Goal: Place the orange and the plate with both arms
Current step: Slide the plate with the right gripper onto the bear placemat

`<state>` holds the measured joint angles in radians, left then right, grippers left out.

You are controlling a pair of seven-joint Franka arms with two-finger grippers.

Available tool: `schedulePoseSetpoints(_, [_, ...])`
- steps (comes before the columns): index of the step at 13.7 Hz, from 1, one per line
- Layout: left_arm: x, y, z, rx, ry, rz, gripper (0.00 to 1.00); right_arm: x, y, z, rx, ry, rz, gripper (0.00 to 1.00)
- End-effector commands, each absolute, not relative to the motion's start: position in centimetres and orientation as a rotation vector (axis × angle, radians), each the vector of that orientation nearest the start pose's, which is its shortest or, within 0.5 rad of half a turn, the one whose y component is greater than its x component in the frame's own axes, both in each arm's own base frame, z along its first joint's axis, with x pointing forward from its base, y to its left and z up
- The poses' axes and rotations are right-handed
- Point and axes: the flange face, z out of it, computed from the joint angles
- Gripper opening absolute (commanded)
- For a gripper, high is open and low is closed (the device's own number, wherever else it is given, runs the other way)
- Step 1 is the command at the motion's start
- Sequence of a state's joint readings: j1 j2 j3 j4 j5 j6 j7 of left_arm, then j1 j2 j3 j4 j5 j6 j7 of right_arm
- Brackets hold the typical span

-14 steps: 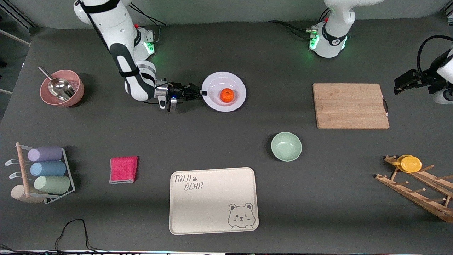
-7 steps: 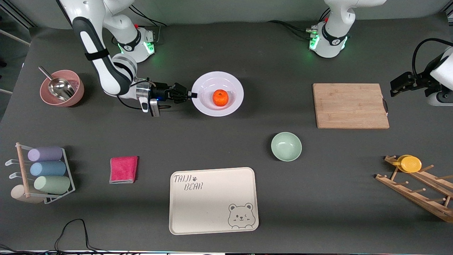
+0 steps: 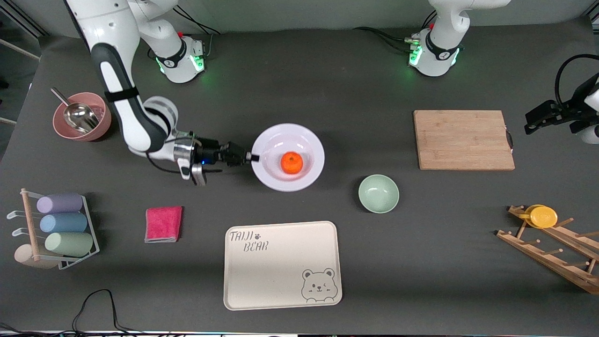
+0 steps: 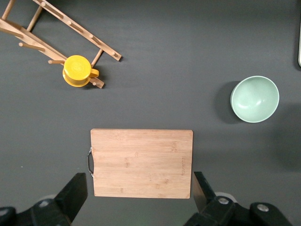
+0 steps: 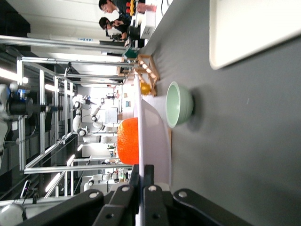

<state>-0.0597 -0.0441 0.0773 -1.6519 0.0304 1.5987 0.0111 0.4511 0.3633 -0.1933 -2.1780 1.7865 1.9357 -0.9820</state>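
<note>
The pale lavender-white plate (image 3: 304, 140) is near the middle of the table, with the small orange (image 3: 291, 163) resting in its middle. My right gripper (image 3: 253, 157) is shut on the plate's rim at the right arm's end and holds it level; the right wrist view shows the rim (image 5: 149, 141) edge-on between the fingers (image 5: 149, 178) and the orange (image 5: 128, 140) on it. My left gripper (image 3: 531, 122) is open and empty, high over the table's edge past the wooden cutting board (image 3: 464, 139), with its fingers (image 4: 71, 197) spread wide.
A mint-green bowl (image 3: 378, 193) stands near the plate, nearer the front camera. The cream bear tray (image 3: 282, 265) lies at the front. A pink cloth (image 3: 163, 223), a pink bowl with a scoop (image 3: 82, 117), a cup rack (image 3: 56, 229) and a wooden rack with a yellow cup (image 3: 543, 216) stand around.
My right gripper has carried the plate with the orange toward the front camera, closer to the green bowl and the tray. The left arm has shifted only slightly.
</note>
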Motion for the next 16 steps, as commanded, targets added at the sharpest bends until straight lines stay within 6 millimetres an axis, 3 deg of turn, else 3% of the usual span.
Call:
schedulePoseSetpoints(1, [53.6, 1.8, 61.1, -3.130, -0.020, 0.003, 1.00, 60.3, 20.8, 23.5, -1.774, 0.066, -0.069, 0.00])
schedulePoseSetpoints(5, [53.3, 1.9, 60.7, -3.132, -0.020, 0.037, 1.00, 69.2, 21.1, 24.5, -1.752, 0.090, -0.093, 0.00])
schedulePoseSetpoints(7, [53.3, 1.8, 60.7, -3.140, -0.011, 0.039, 1.00, 72.2, 22.4, 25.1, -1.742, 0.097, -0.084, 0.00])
schedulePoseSetpoints(9, [53.3, 1.7, 60.4, -3.155, -0.015, 0.039, 1.00, 74.8, 22.2, 25.5, -1.760, 0.114, -0.090, 0.00])
schedulePoseSetpoints(12, [53.5, 1.6, 60.2, -3.159, -0.015, 0.036, 1.00, 75.8, 21.7, 24.6, -1.782, 0.118, -0.104, 0.00])
schedulePoseSetpoints(14, [53.6, 1.6, 60.2, -3.161, -0.015, 0.031, 1.00, 75.7, 21.1, 22.3, -1.797, 0.141, -0.099, 0.00])
schedulePoseSetpoints(16, [53.7, 1.7, 60.0, -3.162, -0.018, 0.033, 1.00, 75.4, 20.4, 18.7, -1.827, 0.104, -0.141, 0.00])
